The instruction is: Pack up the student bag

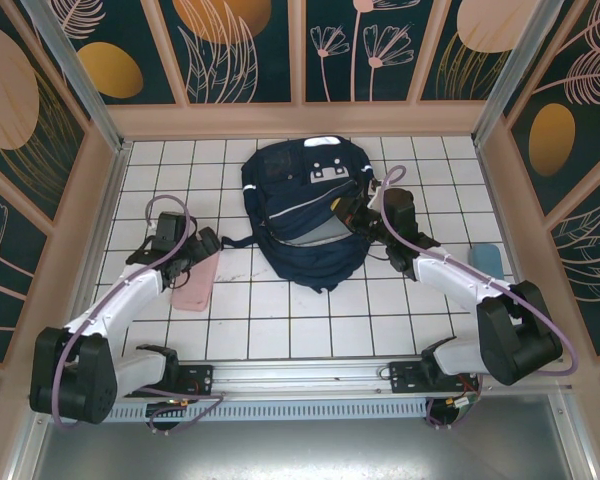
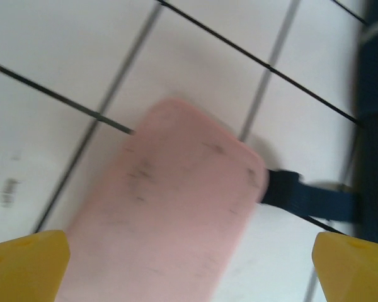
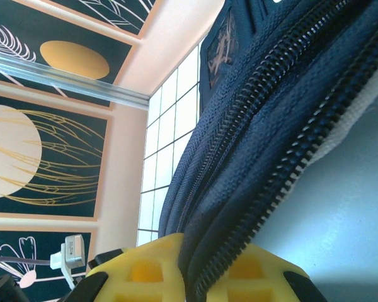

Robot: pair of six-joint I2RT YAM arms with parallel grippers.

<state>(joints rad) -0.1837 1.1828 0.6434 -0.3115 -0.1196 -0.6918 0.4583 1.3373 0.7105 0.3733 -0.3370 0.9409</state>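
Note:
The student bag (image 1: pixel 298 215), a large dark navy backpack, lies mid-table with its zipped mouth held open, pale lining showing. My right gripper (image 1: pixel 352 212) is shut on the bag's zipper edge (image 3: pixel 252 189) at its right side; the navy fabric is pinched between the yellow fingertips (image 3: pixel 145 270). A flat pink case (image 1: pixel 195 282) lies on the white tiles left of the bag. My left gripper (image 1: pixel 202 250) hovers over its far end, open, with the yellow fingertips (image 2: pixel 25 264) spread wide on either side of the pink case (image 2: pixel 170 207). A navy strap (image 2: pixel 302 198) runs just past the case.
A light blue object (image 1: pixel 485 260) sits near the right wall behind the right arm. Peach walls (image 1: pixel 300 118) enclose the tiled table on three sides. A black strap (image 1: pixel 235 240) trails from the bag toward the left gripper.

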